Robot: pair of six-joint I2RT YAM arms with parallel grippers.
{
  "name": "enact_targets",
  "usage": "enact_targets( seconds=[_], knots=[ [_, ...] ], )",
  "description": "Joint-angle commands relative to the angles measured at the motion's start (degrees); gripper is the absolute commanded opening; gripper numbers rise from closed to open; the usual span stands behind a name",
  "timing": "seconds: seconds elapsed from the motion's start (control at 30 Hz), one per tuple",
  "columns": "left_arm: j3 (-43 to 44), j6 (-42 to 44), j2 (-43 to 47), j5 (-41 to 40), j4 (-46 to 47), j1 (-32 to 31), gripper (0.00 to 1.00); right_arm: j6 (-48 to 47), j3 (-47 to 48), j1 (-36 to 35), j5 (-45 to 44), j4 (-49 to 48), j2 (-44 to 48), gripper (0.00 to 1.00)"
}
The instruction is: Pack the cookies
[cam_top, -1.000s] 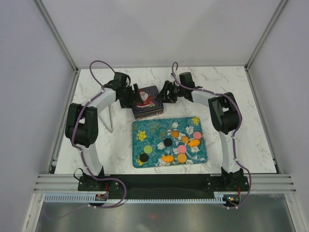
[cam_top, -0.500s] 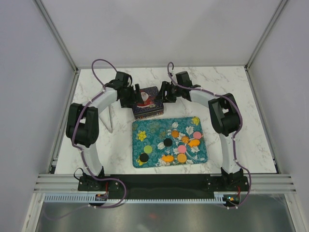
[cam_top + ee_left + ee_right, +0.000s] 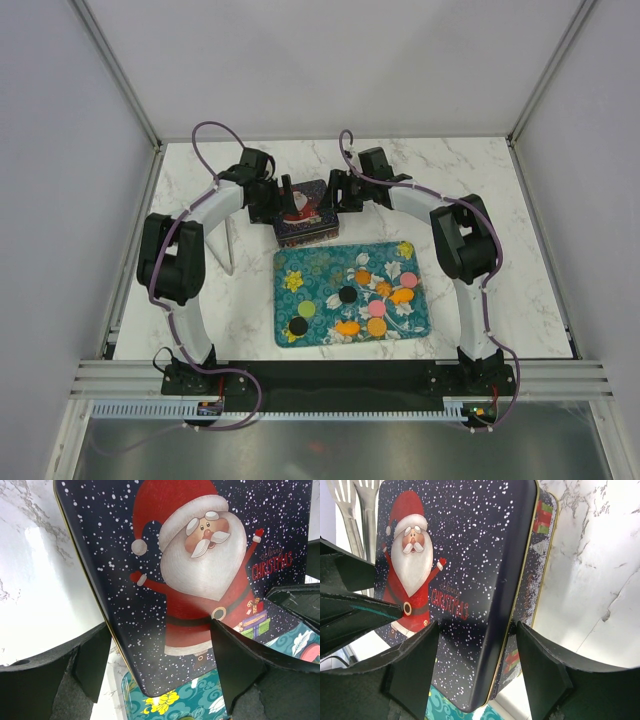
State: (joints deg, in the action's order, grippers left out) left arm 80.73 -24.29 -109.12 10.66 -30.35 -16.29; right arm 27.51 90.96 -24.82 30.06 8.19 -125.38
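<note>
The cookies, small flat discs in orange [image 3: 376, 326], pink [image 3: 408, 280], green [image 3: 306, 310] and black [image 3: 347, 294], lie on the teal flowered tray [image 3: 310, 265]. Behind the tray stands a dark blue Santa tin [image 3: 303, 212]. My left gripper [image 3: 283, 198] is open over the tin's left side; in the left wrist view [image 3: 157, 630] its fingers straddle the left edge of the lid [image 3: 200, 555]. My right gripper [image 3: 337, 192] is open at the tin's right side; in the right wrist view [image 3: 477, 630] its fingers straddle the lid's right edge, with the tin's base wall [image 3: 542, 517] showing beside it.
Metal tongs [image 3: 230, 245] lie on the marble table left of the tray and also show in the right wrist view [image 3: 355, 502]. White walls and a metal frame enclose the table.
Both grippers have closed in slightly on the tin. The right wrist has shifted a little left and farther back. The cookies and tray have not moved.
</note>
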Motion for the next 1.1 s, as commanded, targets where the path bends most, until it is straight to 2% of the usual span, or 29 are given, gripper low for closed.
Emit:
enact_targets(
  seconds=[0.0,0.27,0.43,0.67,1.07],
  knots=[
    [1.36,3.29,0.93,3.14,-0.59,-2.69,0.87,-2.37,1.41,-2.78,1.40,1.48,2.77,0.72],
    [0.57,0.92,2.07,5.87,0.02,0.03,0.89,-2.63,2.03,-2.25,0.96,2.89,2.77,0.73],
    [-1.10,-0.31,2.77,7.88,2.04,1.26,0.88,-2.46,2.12,-2.08,0.61,2.89,3.04,0.69],
    [-1.28,-1.28,2.42,8.86,2.93,1.79,0.79,-3.16,3.09,-2.08,0.43,3.77,3.12,0.62],
    [-0.84,-0.93,4.62,7.98,3.28,1.88,0.68,-6.15,3.17,-2.43,-2.82,5.70,5.94,0.62]
  ],
)
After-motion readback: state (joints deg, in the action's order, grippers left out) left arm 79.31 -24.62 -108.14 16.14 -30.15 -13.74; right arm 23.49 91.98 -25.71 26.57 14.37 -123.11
